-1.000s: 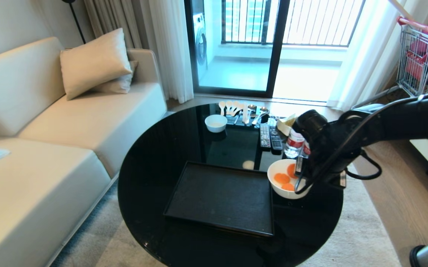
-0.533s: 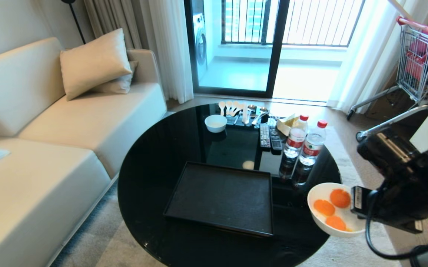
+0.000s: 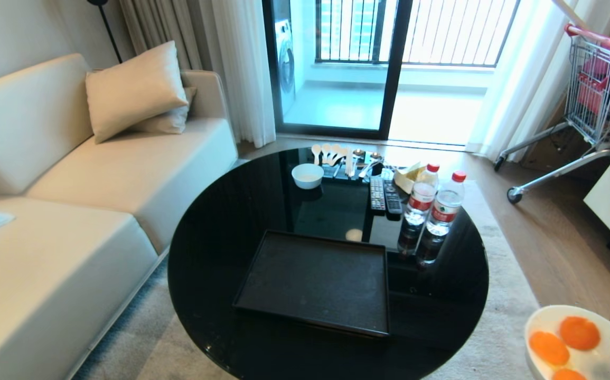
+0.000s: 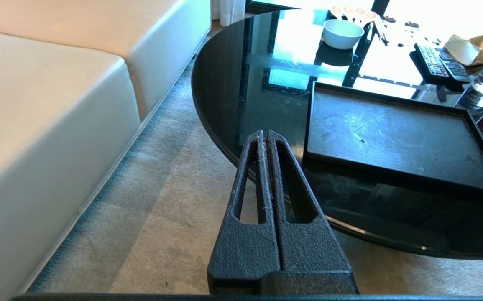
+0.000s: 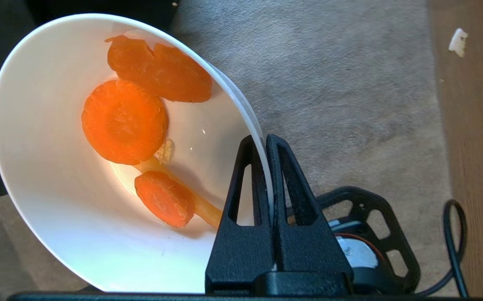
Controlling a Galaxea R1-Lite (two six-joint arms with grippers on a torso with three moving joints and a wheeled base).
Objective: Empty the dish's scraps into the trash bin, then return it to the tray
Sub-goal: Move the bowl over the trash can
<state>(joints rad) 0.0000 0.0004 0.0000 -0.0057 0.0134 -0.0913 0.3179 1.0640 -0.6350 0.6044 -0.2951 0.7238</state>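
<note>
The dish (image 3: 558, 319), a white bowl, hangs off the table's right side over the carpet, at the head view's lower right corner. The scraps (image 3: 579, 332), three orange carrot slices, lie inside it. My right gripper (image 5: 263, 140) is shut on the dish's (image 5: 49, 167) rim, one finger inside and one outside, and the bowl is tilted with the scraps (image 5: 124, 121) resting against its wall. The black tray (image 3: 315, 279) sits bare on the round table. The trash bin is out of view. My left gripper (image 4: 263, 133) is shut and parked over the carpet by the table's near left edge.
On the glossy black table (image 3: 220, 237) stand another white bowl (image 3: 308, 174), two water bottles (image 3: 444, 203), remotes (image 3: 385, 195) and spoons (image 3: 331, 153) at the back. A cream sofa (image 3: 72, 211) flanks the left. A shopping cart (image 3: 600, 89) stands far right.
My right arm has carried the dish from beside the tray's right edge out past the table's rim, rightward and toward me. The arm has almost left the head view. The left arm is still.
</note>
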